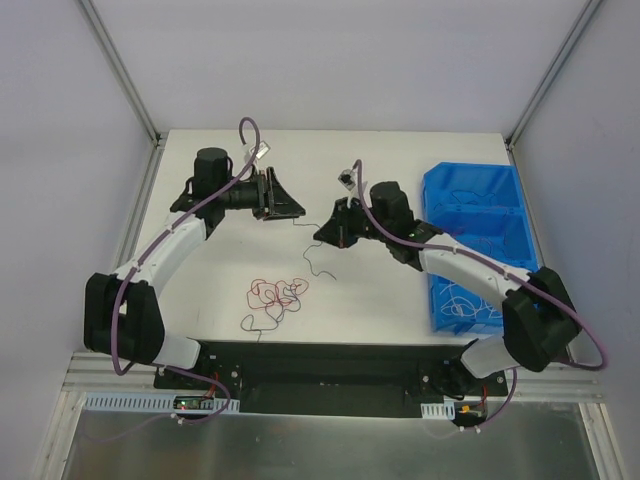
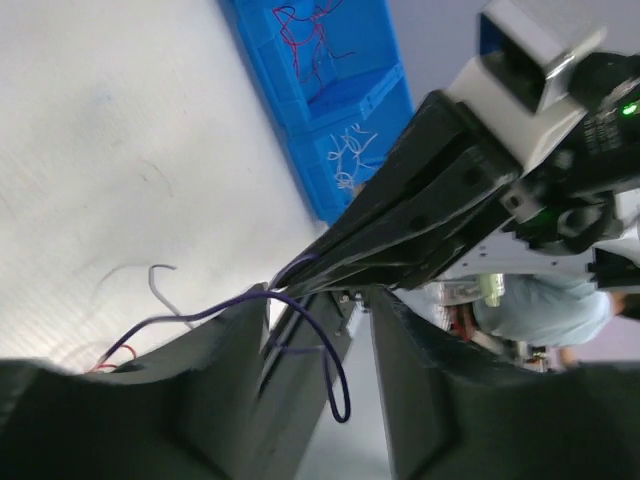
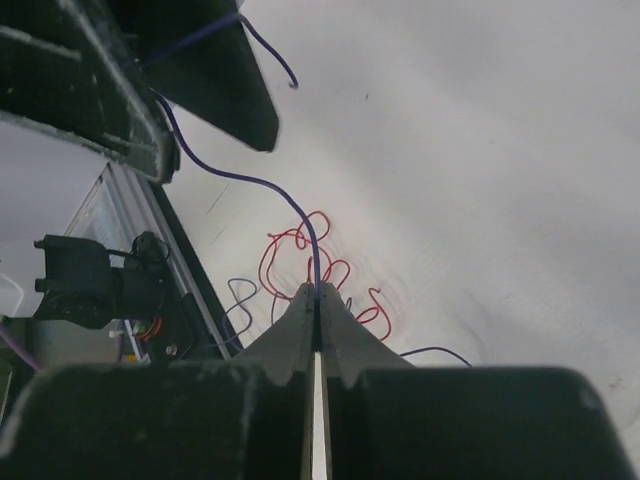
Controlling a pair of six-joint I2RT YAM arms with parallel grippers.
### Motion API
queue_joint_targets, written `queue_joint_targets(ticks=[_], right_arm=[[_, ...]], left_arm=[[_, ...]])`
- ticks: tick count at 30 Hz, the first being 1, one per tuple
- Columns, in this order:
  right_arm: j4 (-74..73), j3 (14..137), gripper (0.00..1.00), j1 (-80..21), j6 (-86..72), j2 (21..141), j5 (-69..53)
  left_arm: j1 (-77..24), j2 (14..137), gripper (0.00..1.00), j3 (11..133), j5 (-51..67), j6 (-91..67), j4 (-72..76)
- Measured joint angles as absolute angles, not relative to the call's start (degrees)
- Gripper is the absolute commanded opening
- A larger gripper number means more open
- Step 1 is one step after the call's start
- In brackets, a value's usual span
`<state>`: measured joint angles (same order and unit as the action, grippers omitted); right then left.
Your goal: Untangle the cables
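Overhead camera looks down; close wrist cameras share the table (image 1: 390, 295).

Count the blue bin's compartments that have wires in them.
3: one holding dark wires, the next holding red wires, the last holding white wires. The right arm may hide more.

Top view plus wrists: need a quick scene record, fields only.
right gripper: shut on purple cable
left gripper: jaws apart, purple cable looped loosely over one finger
purple cable: strung in the air between the two grippers
red clump: lying on table, nearer the bases than both grippers, not held
bin: blue, on the right arm's side
white cables: in bin's near compartment
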<state>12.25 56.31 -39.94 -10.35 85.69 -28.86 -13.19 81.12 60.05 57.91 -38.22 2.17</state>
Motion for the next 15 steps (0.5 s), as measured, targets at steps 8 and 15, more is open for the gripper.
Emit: queue_joint_targets(ticks=[8, 15], right_arm=[[1.9, 59.2, 0.0, -34.4, 0.1, 73.2, -12.6], [-4.8, 66.4, 0.01, -20.2, 13.3, 71.3, -4.0]], left_arm=[[-10.3, 76.2, 0.85, 59.3, 58.7, -38.3, 2.6], [-7.1, 69.3, 0.89, 58.0, 55.4, -33.5, 1.0]])
